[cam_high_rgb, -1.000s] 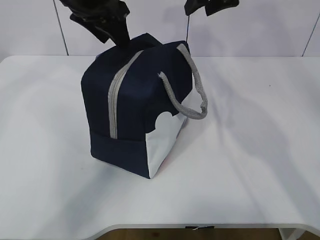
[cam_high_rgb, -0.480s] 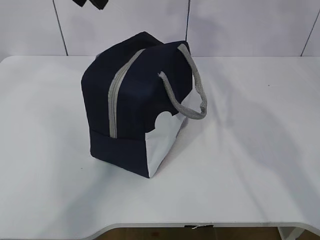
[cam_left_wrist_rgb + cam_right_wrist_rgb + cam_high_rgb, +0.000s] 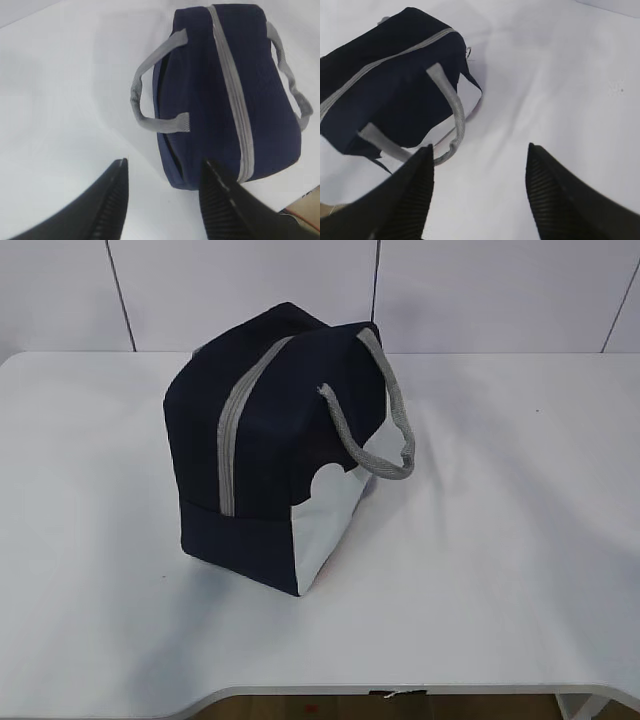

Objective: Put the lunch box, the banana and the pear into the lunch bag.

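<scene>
The navy lunch bag [image 3: 265, 450] stands on the white table [image 3: 500, 540] with its grey zipper [image 3: 235, 420] shut and a grey handle [image 3: 385, 410] hanging on its right side. It also shows in the left wrist view [image 3: 225, 95] and the right wrist view [image 3: 385, 80]. My left gripper [image 3: 164, 167] is open and empty, high above the table beside the bag. My right gripper [image 3: 480, 152] is open and empty, high above bare table to the bag's right. Neither gripper shows in the exterior view. The lunch box, the banana and the pear are out of view.
A pale panelled wall [image 3: 250, 290] rises behind the table. The table's front edge [image 3: 400, 690] runs along the bottom of the exterior view.
Both arms have risen out of the top of the exterior view. The bag has not moved.
</scene>
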